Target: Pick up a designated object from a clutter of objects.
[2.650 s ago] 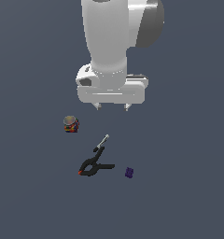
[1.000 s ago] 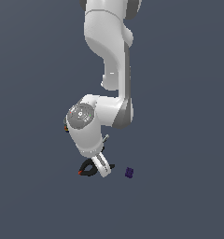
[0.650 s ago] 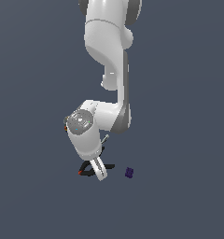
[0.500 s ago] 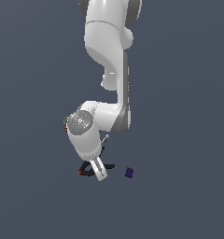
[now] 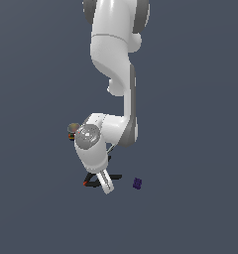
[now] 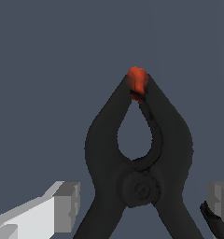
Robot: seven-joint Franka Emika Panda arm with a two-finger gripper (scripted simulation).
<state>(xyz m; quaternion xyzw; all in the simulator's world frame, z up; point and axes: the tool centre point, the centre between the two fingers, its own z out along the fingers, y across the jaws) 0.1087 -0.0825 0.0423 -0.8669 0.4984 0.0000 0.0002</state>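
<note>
The black spring clamp (image 6: 137,158) with its red-orange jaw tip (image 6: 137,80) lies flat on the ground. In the wrist view it fills the space between my two fingertips (image 6: 67,205), which stand apart on either side of its pivot without touching it. My gripper (image 6: 142,200) is open. In the exterior view the gripper (image 5: 100,181) is down at the clamp (image 5: 92,180), with the white hand in front of it. The purple cube (image 5: 137,183) lies to the exterior view's right. The can (image 5: 72,129) peeks out behind the arm. The marker is partly hidden by the arm.
The arm's wrist and hand (image 5: 93,149) hang low over the cluttered spot. The floor (image 5: 190,124) is a plain dark grey surface all around.
The arm has come down from high above the objects onto the clamp. Over the last second it sank a little lower; the objects have not moved.
</note>
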